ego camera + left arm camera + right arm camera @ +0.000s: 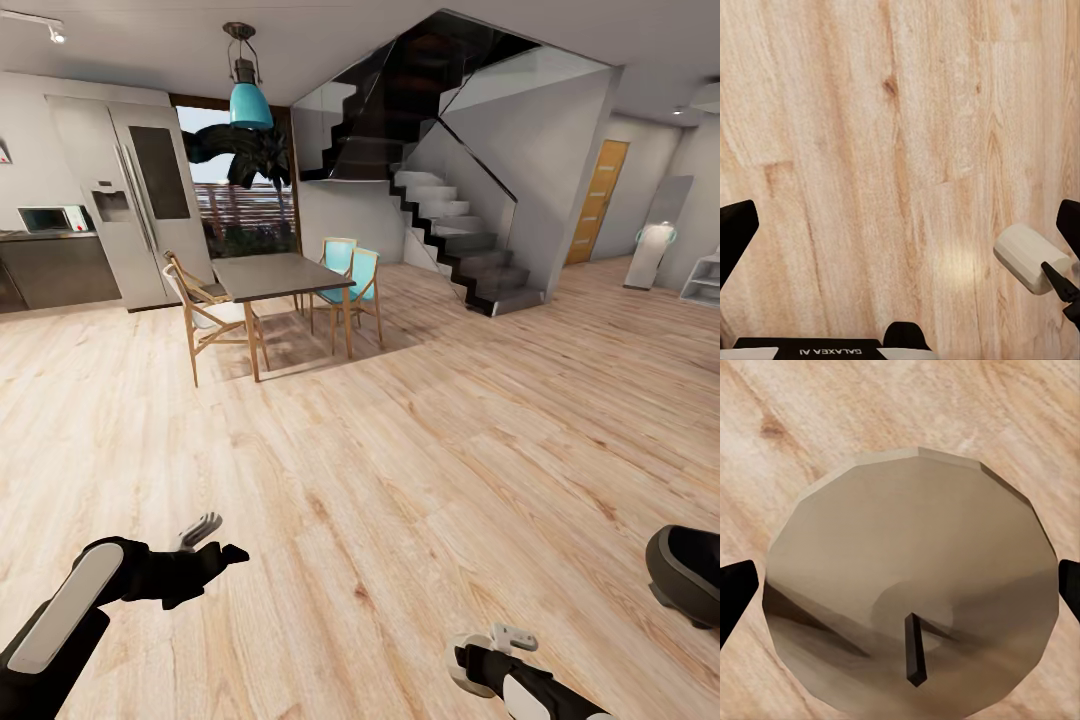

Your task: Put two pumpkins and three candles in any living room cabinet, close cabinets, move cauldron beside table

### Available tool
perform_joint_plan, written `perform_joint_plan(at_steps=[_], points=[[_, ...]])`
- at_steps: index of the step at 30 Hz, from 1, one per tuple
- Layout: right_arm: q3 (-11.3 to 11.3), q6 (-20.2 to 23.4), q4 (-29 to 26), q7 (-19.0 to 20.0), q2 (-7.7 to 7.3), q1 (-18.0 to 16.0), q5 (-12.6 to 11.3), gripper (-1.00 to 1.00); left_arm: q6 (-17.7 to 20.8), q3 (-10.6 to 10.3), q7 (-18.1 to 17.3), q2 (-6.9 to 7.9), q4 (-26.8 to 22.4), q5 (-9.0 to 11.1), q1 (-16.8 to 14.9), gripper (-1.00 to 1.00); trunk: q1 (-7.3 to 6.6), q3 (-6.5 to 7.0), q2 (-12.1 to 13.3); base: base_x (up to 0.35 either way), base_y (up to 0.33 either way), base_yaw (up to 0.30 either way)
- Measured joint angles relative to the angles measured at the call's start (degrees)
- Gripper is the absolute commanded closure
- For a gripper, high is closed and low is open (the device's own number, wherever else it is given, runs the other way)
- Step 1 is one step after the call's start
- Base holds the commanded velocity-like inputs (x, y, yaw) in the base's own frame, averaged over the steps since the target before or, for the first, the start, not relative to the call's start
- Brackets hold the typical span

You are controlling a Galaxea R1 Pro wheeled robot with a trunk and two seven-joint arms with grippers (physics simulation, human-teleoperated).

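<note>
The candle (907, 547) sits between the right end effector's (900, 589) fingertips, grip uncertain, while the left end effector (900, 229) gapes wide above the wooden floor (870, 112).

I saw a light wooden floor (420, 480) with long boards all across the room. A dark dining desk (275, 275) stood on it, with wooden chairs (205, 310) on one side and blue chairs (350, 275) on the other. Dark stairs (460, 250) came down onto the floor farther back. In my right wrist view a round brownish-grey candle (911, 585) with a dark wick showed over the boards. I could not tell if it touched them.
</note>
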Motion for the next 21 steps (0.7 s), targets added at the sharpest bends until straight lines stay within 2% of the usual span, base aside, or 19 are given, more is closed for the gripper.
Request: perform_joint_plan(at_steps=[9, 15, 21], points=[[0.0, 0.0, -0.1, 0.0, 0.0, 0.0, 0.0, 1.0, 0.0, -0.1, 0.0, 0.0, 0.0, 0.0, 0.0, -1.0, -0.01, 0.0, 0.0, 0.075, 0.178, 0.0], [0.0, 0.1, -0.2, 0.1, -0.03, 0.0, 0.0, 1.0, 0.0, -0.3, 0.0, 0.03, 0.0, 0.0, 0.0, -1.0, -0.01, 0.0, 0.0, 0.092, 0.037, 0.0], [0.0, 0.2, -0.2, 0.2, -0.06, 0.0, -3.9, 1.0, 0.0, -0.4, 0.0, 0.01, 0.0, 0.0, 0.0, -1.0, 0.0, -0.08, 0.0, 0.01, 0.002, -0.17]])
